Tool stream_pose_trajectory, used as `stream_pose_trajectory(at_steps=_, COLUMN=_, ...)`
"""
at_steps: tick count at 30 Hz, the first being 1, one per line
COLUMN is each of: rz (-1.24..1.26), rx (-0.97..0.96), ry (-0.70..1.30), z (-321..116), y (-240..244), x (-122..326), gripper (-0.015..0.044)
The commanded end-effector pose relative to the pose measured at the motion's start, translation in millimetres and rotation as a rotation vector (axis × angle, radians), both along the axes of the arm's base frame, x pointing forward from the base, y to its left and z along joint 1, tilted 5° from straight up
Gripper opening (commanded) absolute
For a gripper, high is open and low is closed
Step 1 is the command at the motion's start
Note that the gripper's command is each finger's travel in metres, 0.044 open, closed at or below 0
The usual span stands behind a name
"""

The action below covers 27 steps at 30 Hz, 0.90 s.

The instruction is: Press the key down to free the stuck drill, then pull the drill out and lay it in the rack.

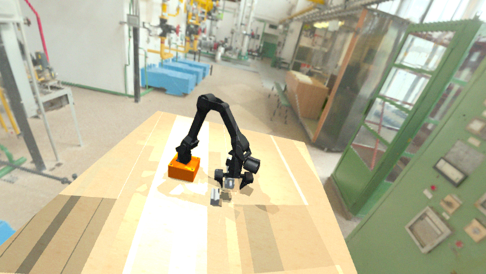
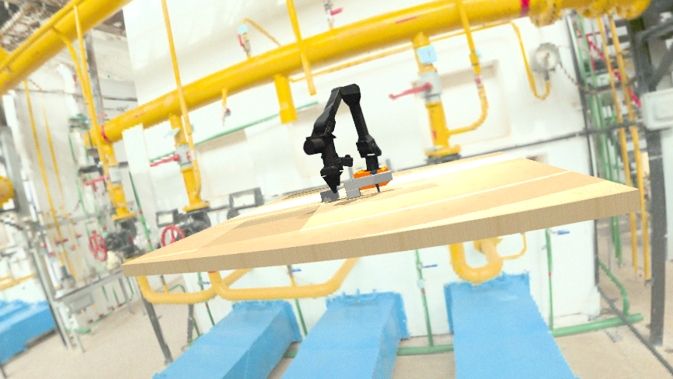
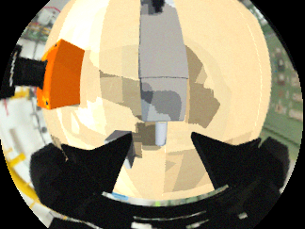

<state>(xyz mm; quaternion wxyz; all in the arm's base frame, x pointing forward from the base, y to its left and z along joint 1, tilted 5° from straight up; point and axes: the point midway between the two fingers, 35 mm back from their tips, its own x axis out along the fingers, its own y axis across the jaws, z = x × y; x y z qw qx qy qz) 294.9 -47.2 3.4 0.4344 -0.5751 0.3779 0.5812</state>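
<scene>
With my gripper (image 3: 161, 136) spread wide and holding nothing, the grey drill fixture (image 3: 164, 61) runs lengthwise straight ahead, its near end between my fingers.

Bright, patchy light dapples the table (image 1: 101, 210); backgrounds look soft, and the wrist view seems fisheye-warped and blocky

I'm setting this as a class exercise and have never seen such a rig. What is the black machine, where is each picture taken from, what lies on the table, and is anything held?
The black machine is a jointed robot arm bolted to an orange base on a wooden table. One picture looks down from above, one from the side just above table height, and the round one from a camera on the arm's wrist. Its gripper, two fingers spread wide, hangs low over a long grey fixture. A smaller grey block lies beside. Which parts are drill, key and rack is too blurred to tell. Nothing is held.
</scene>
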Motion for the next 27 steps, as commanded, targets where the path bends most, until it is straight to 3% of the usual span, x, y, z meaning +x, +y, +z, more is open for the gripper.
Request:
stream_pose_trajectory(at_steps=1, rz=-0.003, rx=0.007, ry=0.007, z=-8, y=4, x=-3, gripper=0.0440)
stream_pose_trajectory(at_steps=13, rz=-0.003, rx=0.008, ry=0.008, z=-21, y=8, x=-5, gripper=0.0440)
stream_pose_trajectory(at_steps=27, rz=0.001, rx=0.001, ry=0.003, z=-18, y=7, x=-3, gripper=0.0072)
